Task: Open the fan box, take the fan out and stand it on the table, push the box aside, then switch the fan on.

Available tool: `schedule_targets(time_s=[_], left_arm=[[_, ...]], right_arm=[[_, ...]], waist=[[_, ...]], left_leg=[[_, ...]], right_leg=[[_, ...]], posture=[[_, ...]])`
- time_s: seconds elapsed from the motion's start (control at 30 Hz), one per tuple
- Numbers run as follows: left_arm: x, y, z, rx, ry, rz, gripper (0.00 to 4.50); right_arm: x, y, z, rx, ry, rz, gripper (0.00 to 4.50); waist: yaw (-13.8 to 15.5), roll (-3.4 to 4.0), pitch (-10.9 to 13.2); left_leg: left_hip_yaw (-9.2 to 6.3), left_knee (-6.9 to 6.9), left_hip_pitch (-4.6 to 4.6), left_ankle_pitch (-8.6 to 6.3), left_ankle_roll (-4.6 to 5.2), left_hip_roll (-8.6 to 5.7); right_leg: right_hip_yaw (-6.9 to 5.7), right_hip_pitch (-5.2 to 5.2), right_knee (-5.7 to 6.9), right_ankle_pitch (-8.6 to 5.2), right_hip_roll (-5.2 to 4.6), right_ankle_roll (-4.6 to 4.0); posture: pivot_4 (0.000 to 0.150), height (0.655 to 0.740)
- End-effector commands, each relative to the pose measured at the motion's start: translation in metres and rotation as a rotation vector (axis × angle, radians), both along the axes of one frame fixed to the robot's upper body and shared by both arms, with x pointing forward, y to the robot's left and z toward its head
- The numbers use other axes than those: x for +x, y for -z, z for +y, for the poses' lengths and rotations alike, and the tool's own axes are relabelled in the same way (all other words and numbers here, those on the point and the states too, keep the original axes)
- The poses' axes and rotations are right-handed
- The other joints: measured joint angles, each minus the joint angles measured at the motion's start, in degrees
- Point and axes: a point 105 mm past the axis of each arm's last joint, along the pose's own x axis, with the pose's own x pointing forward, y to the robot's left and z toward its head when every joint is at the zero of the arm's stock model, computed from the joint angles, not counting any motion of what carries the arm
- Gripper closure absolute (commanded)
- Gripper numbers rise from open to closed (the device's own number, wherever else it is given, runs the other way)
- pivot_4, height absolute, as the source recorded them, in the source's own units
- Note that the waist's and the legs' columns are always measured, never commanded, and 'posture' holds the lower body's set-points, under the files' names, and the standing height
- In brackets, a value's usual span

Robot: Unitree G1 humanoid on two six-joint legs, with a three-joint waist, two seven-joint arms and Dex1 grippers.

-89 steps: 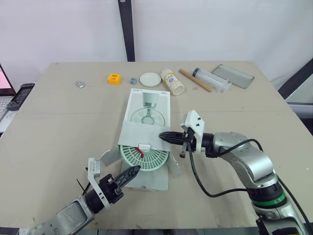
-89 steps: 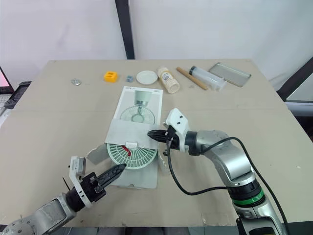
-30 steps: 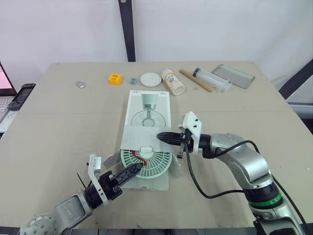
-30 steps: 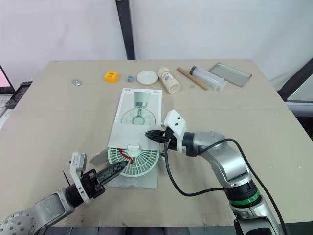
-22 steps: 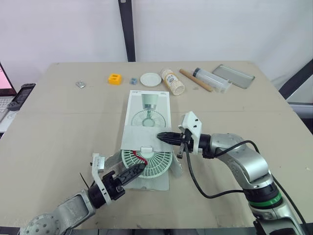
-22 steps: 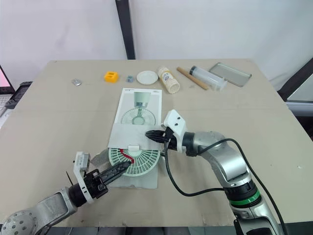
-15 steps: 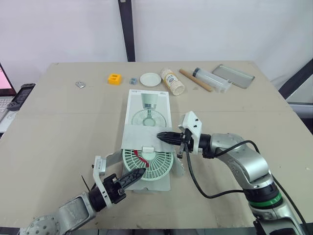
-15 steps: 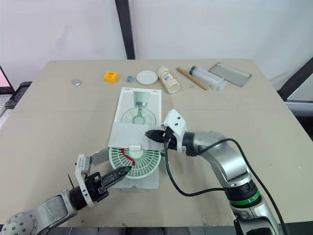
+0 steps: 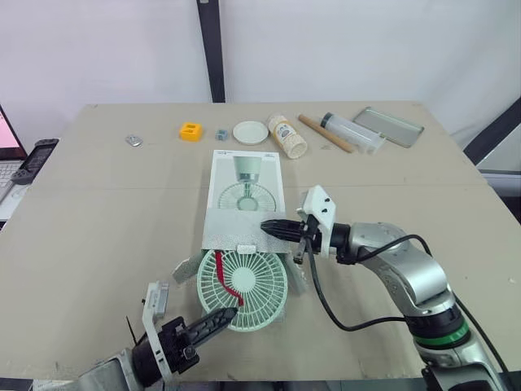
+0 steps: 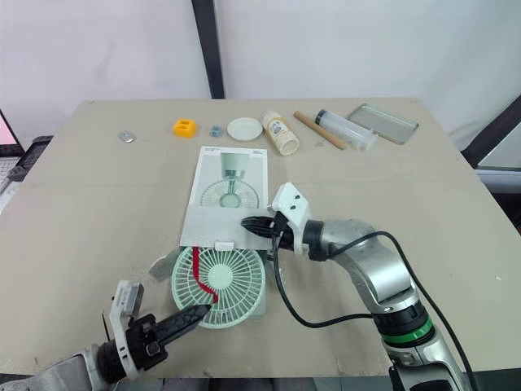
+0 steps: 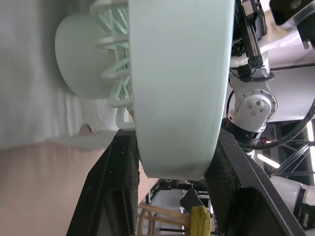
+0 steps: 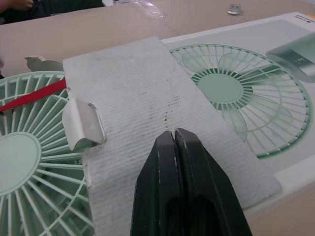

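The flat white fan box (image 9: 244, 181), printed with a fan picture, lies mid-table with its near flap (image 9: 232, 233) folded open. The pale green round fan (image 9: 242, 287), with a red strap across its grille, lies flat, mostly out of the box's near end. My left gripper (image 9: 230, 311) is shut on the fan's near rim; in the left wrist view that rim (image 11: 182, 73) sits between the two black fingers (image 11: 123, 167). My right gripper (image 9: 267, 227) is shut, its tips (image 12: 174, 140) resting on the white flap (image 12: 142, 98).
Along the far side lie a yellow block (image 9: 190, 130), a small grey piece (image 9: 221, 133), a white lid (image 9: 250, 132), a toppled bottle (image 9: 287, 136), a wooden stick (image 9: 324, 133), a clear tube (image 9: 352, 132) and a metal tray (image 9: 392, 125). A phone (image 9: 32, 159) sits at the left edge.
My left gripper has drawn back toward the near edge, dragging the fan out of the box. The right gripper has stayed on the flap.
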Motion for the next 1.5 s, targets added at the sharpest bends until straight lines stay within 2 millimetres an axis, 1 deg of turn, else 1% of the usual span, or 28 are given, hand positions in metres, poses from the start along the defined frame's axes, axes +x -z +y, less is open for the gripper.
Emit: schedule_targets(time_s=[0.03,0.2,0.37,0.5,0.63,0.7,0.77,0.8,0.83,0.9,0.93,1.0,1.07,1.13,1.17,1.2,1.23,1.27,1.3,1.33,1.37,1.4,1.43,1.47,1.5], left_arm=[[-0.015,-0.004,-0.001,-0.040,0.041,0.013,3.15],[-0.029,-0.001,0.001,-0.054,0.051,0.047,3.15],[-0.041,-0.003,0.006,-0.070,0.087,0.065,3.21],[-0.042,-0.002,0.011,-0.066,0.077,0.067,3.21],[-0.044,-0.001,0.010,-0.058,0.094,0.068,3.21],[-0.044,-0.001,0.009,-0.050,0.108,0.062,2.18],[-0.043,-0.002,0.009,-0.041,0.128,0.049,1.69],[-0.042,-0.005,0.010,-0.037,0.135,0.034,1.20],[-0.040,-0.008,0.013,-0.029,0.141,0.014,0.97],[-0.036,-0.014,0.018,0.004,0.148,-0.027,0.26],[-0.033,-0.017,0.021,0.022,0.147,-0.050,0.12],[-0.028,-0.027,0.027,0.054,0.158,-0.096,0.12],[-0.028,-0.035,0.032,0.110,0.202,-0.140,0.12],[-0.031,-0.043,0.037,0.171,0.257,-0.178,0.00],[-0.032,-0.046,0.039,0.194,0.278,-0.192,0.00],[-0.032,-0.049,0.042,0.219,0.297,-0.206,0.00],[-0.032,-0.051,0.044,0.243,0.315,-0.208,0.00],[-0.033,-0.051,0.046,0.263,0.328,-0.211,0.00],[-0.034,-0.050,0.048,0.285,0.346,-0.208,0.00],[-0.036,-0.045,0.049,0.309,0.366,-0.197,0.00],[-0.037,-0.039,0.052,0.343,0.379,-0.185,0.00],[-0.037,-0.034,0.054,0.372,0.383,-0.177,0.00],[-0.036,-0.031,0.057,0.393,0.378,-0.178,0.00],[-0.033,-0.030,0.062,0.414,0.364,-0.185,0.00],[-0.031,-0.030,0.066,0.438,0.356,-0.196,0.00]], right_arm=[[-0.002,0.004,0.002,-0.001,-0.004,0.013,4.50],[-0.001,0.003,0.002,0.002,-0.006,0.008,4.50],[0.000,0.003,0.002,0.002,-0.010,0.007,4.50],[0.001,0.003,0.003,0.003,-0.013,0.007,4.50],[0.001,0.003,0.002,0.002,-0.014,0.007,4.50],[0.002,0.003,0.002,0.003,-0.014,0.007,4.50],[0.002,0.002,0.002,0.006,-0.013,0.005,4.50],[0.003,0.001,0.002,0.010,-0.012,0.003,4.50],[0.003,0.000,0.002,0.015,-0.012,0.001,4.50],[0.004,-0.003,0.001,0.029,-0.011,-0.004,4.50],[0.005,-0.005,0.000,0.036,-0.012,-0.007,4.50],[0.007,-0.010,-0.002,0.054,-0.015,-0.011,4.50],[0.010,-0.016,-0.004,0.072,-0.019,-0.018,4.50],[0.012,-0.022,-0.006,0.089,-0.031,-0.030,3.97],[0.012,-0.024,-0.007,0.096,-0.037,-0.033,3.87],[0.012,-0.026,-0.008,0.106,-0.051,-0.028,3.30],[0.011,-0.028,-0.008,0.112,-0.065,-0.030,3.16],[0.011,-0.029,-0.008,0.115,-0.074,-0.031,2.59],[0.010,-0.030,-0.008,0.122,-0.088,-0.026,2.15],[0.009,-0.031,-0.007,0.126,-0.102,-0.029,1.87],[0.007,-0.032,-0.007,0.133,-0.115,-0.028,1.32],[0.006,-0.032,-0.006,0.137,-0.125,-0.029,0.94],[0.005,-0.033,-0.006,0.139,-0.131,-0.033,0.34],[0.005,-0.033,-0.006,0.143,-0.132,-0.033,0.06],[0.004,-0.033,-0.006,0.146,-0.133,-0.033,0.06]], waist=[[0.0,0.00,0.0],[0.0,0.02,0.0],[0.0,0.06,0.0],[0.0,0.09,0.1],[0.0,0.09,0.1],[0.0,0.09,0.1],[0.0,0.10,0.1],[0.0,0.10,0.1],[0.0,0.10,0.1],[0.0,0.10,0.1],[0.0,0.10,0.1],[0.0,0.15,0.1],[0.0,0.13,0.1],[0.0,0.15,0.2],[0.0,0.16,0.3],[-0.1,0.18,0.3],[-0.1,0.24,0.4],[-0.1,0.29,0.4],[-0.1,0.33,0.4],[-0.1,0.36,0.4],[-0.2,0.38,0.5],[-0.3,0.39,0.5],[-0.4,0.39,0.5],[-0.4,0.40,0.5],[-0.5,0.40,0.5]], left_leg=[[0.00,0.00,0.00,0.00,0.00,0.00],[0.05,-0.08,0.00,-0.02,0.04,0.02],[0.09,-0.11,0.00,-0.08,0.15,0.03],[0.11,-0.11,0.00,-0.15,0.27,0.05],[0.11,-0.11,0.00,-0.15,0.27,0.07],[0.11,-0.11,0.00,-0.15,0.27,0.07],[0.11,-0.11,0.00,-0.15,0.27,0.07],[0.10,-0.12,0.00,-0.15,0.28,0.07],[0.11,-0.12,0.00,-0.15,0.28,0.07],[0.12,-0.12,0.00,-0.15,0.27,0.08],[0.11,-0.12,0.00,-0.15,0.27,0.08],[0.12,-0.12,0.00,-0.14,0.27,0.09],[0.12,-0.11,0.00,-0.14,0.27,0.09],[0.14,-0.12,-0.01,-0.12,0.22,0.10],[0.14,-0.12,-0.03,-0.08,0.14,0.10],[0.15,-0.15,-0.06,-0.04,0.07,0.10],[0.16,-0.15,-0.08,-0.03,0.06,0.10],[0.22,-0.18,-0.08,-0.03,0.07,0.09],[0.24,-0.21,-0.08,-0.04,0.07,0.10],[0.27,-0.25,-0.09,-0.04,0.07,0.10],[0.29,-0.26,-0.09,-0.04,0.08,0.11],[0.31,-0.30,-0.08,-0.05,0.09,0.11],[0.31,-0.31,-0.09,-0.05,0.09,0.11],[0.32,-0.33,-0.09,-0.05,0.10,0.12],[0.32,-0.33,-0.09,-0.05,0.09,0.12]], right_leg=[[0.00,0.00,0.00,0.00,0.00,0.00],[0.02,0.00,-0.10,0.00,0.00,0.00],[0.04,-0.01,-0.14,0.00,0.01,0.00],[0.03,0.00,-0.18,0.00,0.01,0.00],[0.03,0.00,-0.19,0.00,0.02,-0.01],[0.03,0.00,-0.19,0.00,0.01,-0.01],[0.03,0.00,-0.19,0.00,0.01,-0.01],[0.03,0.00,-0.19,0.00,0.02,-0.01],[0.03,0.00,-0.19,0.00,0.02,-0.01],[0.02,0.00,-0.19,0.00,0.02,-0.01],[0.02,0.00,-0.19,0.00,0.03,-0.01],[0.02,0.00,-0.19,0.01,0.03,-0.02],[0.02,0.00,-0.19,0.01,0.03,-0.02],[0.00,-0.02,-0.20,0.01,0.04,-0.02],[0.00,-0.05,-0.20,0.01,0.04,-0.02],[-0.01,-0.10,-0.21,0.01,0.05,-0.02],[-0.03,-0.11,-0.21,0.01,0.04,-0.02],[-0.05,-0.15,-0.21,0.01,0.04,-0.02],[-0.05,-0.17,-0.21,0.01,0.03,-0.02],[-0.04,-0.19,-0.22,0.01,0.03,-0.02],[-0.04,-0.20,-0.23,0.01,0.03,-0.02],[-0.03,-0.20,-0.26,0.01,0.03,-0.02],[-0.03,-0.20,-0.27,0.01,0.04,-0.02],[-0.03,-0.21,-0.29,0.01,0.04,-0.02],[-0.03,-0.21,-0.29,0.01,0.04,-0.02]], posture=[[0.150,0.7400],[0.150,0.7400],[0.150,0.7400],[0.150,0.7400],[0.150,0.7400],[0.150,0.7400],[0.150,0.7400],[0.150,0.7400],[0.150,0.7400],[0.150,0.7400],[0.150,0.7400],[0.150,0.7400],[0.150,0.7400],[0.150,0.7400],[0.150,0.7400],[0.150,0.7400],[0.150,0.7400],[0.150,0.7400],[0.150,0.7400],[0.150,0.7400],[0.150,0.7400],[0.150,0.7400],[0.150,0.7400],[0.150,0.7400],[0.150,0.7400]])
